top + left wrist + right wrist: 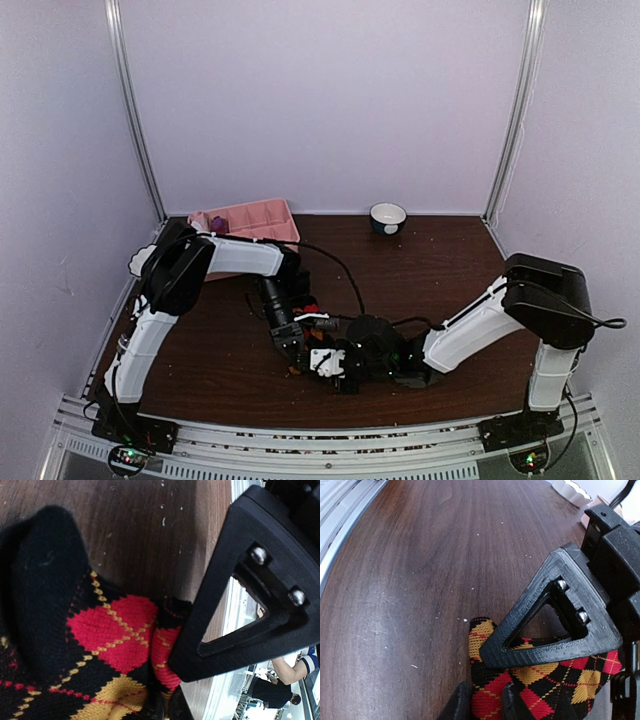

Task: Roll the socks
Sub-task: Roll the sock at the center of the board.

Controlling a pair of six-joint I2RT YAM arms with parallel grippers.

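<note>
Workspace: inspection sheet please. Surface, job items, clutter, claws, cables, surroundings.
Surface: dark wood table, pale specks scattered.
Job's things: argyle sock, bunched near centre front.
Clutter: pink tray back left; bowl at back.
Grippers: left claw shut on the sock's fold; right claw straddles the sock, grip unclear.
Cables: black cable looping across table from left arm.
Surroundings: white walls, metal posts, rail along near edge.

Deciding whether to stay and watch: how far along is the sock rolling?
Early, I'd judge. In hand: left gripper pinches and right gripper is closing on one argyle sock, bunched but not a finished roll. Done: unclear; something pink lies at the left end of the tray, too small to read. Left: finishing this roll.
</note>
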